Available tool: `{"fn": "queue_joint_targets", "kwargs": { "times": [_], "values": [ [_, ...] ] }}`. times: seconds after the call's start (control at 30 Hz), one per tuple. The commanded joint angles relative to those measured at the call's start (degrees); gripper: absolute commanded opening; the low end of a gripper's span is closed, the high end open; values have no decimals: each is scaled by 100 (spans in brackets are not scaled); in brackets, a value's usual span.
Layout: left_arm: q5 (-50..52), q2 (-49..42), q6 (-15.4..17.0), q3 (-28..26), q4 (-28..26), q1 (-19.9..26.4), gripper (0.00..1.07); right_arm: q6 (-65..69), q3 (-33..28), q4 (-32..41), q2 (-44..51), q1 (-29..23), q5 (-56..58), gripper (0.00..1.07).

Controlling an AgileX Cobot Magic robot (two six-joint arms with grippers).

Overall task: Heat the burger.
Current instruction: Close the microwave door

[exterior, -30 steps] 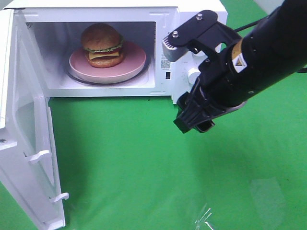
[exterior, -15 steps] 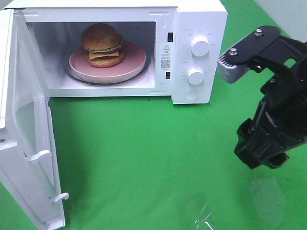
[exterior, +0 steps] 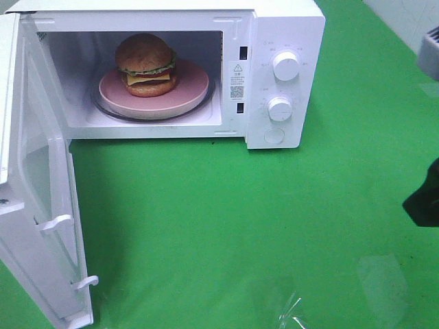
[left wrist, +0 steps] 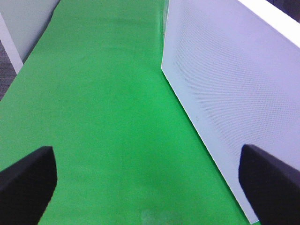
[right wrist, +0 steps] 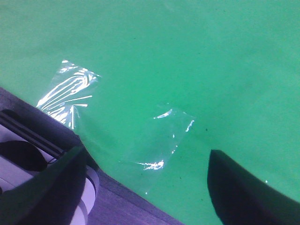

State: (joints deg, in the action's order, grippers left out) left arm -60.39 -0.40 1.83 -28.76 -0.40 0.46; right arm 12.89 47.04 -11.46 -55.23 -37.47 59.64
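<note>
The burger sits on a pink plate inside the white microwave, whose door hangs wide open to the left. My left gripper is open over the green cloth beside the door's outer face, with nothing between its fingers. My right gripper is also open and empty, over the cloth near the table's edge. In the high view only a dark piece of the right arm shows at the right edge. The left gripper is out of that view.
Two white knobs and a round button are on the microwave's front panel. Clear tape patches lie on the green cloth near the front edge. A dark floor strip borders the cloth.
The right arm has pulled back from in front of the microwave's panel to the far right edge, almost out of the high view. Burger, plate and door have not moved.
</note>
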Motion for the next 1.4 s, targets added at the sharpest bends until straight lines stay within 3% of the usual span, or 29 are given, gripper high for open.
{"fn": "queue_joint_targets", "kwargs": {
  "times": [0.03, 0.07, 0.1, 0.27, 0.53, 0.6, 1.0, 1.4],
  "values": [
    [74, -115, -11, 17, -11, 0, 98, -69, -407, 80, 476, 814, 46, 71],
    [74, -115, -11, 17, -11, 0, 98, -69, -407, 80, 476, 814, 46, 71],
    [74, -115, -11, 17, -11, 0, 98, -109, -630, 80, 693, 1157, 69, 71],
    [74, -115, -11, 17, -11, 0, 98, -109, -1175, 97, 1581, 1925, 63, 71],
    [74, -115, -11, 17, -11, 0, 98, -109, -1627, 235, 2916, 2744, 34, 71],
    [74, -115, -11, 17, -11, 0, 98, -115, -1765, 355, 3873, 3186, -149, 71],
    [74, -115, -11, 17, -11, 0, 98, -109, -1776, 350, 5712, 3627, -183, 71],
    [74, -97, -11, 17, -17, 0, 98, -115, -1782, 355, 5695, 3673, -183, 71]
  ]
}}
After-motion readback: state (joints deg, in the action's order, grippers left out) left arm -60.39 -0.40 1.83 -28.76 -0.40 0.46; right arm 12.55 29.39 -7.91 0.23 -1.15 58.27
